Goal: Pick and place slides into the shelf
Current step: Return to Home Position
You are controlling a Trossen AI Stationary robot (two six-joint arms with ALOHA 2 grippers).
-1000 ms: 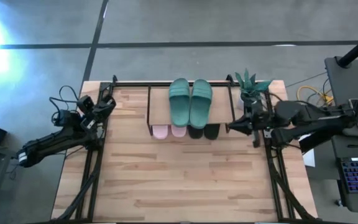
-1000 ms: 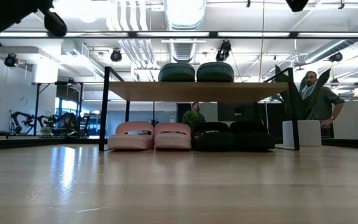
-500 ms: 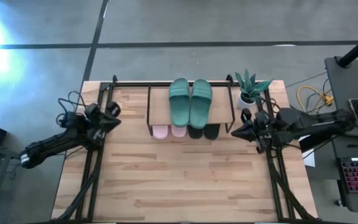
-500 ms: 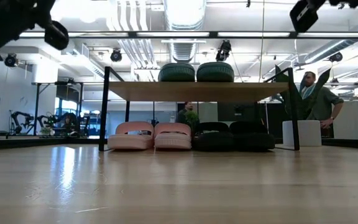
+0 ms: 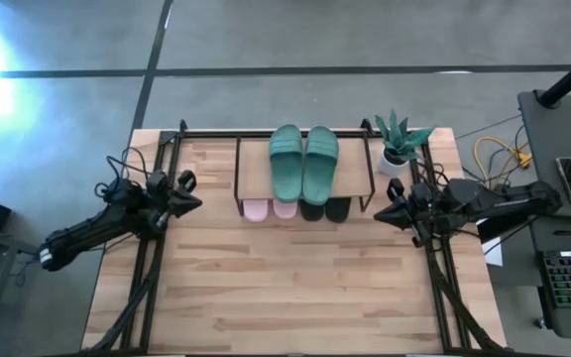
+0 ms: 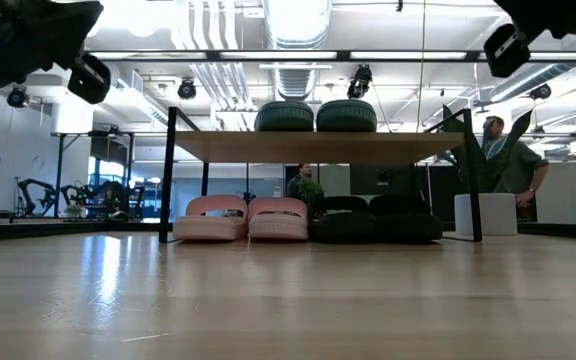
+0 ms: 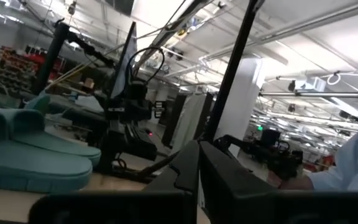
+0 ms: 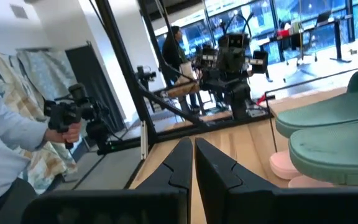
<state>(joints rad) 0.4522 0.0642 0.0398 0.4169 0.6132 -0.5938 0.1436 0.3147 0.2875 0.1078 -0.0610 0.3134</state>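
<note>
Slides (image 5: 303, 164): 2 on shelf (image 5: 254, 180), 4 beneath. Left hand (image 5: 194, 198) and right hand (image 5: 380, 212) closed, empty, flanking it. We judge: retract outward, clear of frame.

The near half of the wooden table (image 5: 285, 288) lies bare from side to side, giving a gripper free passage right up to the shelf (image 5: 254, 171). Under its board the pink slides (image 6: 215, 217) and black slides (image 6: 343, 220) fill the space nearly leg to leg, and the green slides (image 5: 320, 164) take the middle of the top, with bare board either side. A potted plant (image 5: 399, 139) blocks the back corner beside the shelf, and the left gripper (image 5: 192, 198) and right gripper (image 5: 381, 212) hang off its two ends, apart from the frame.
</note>
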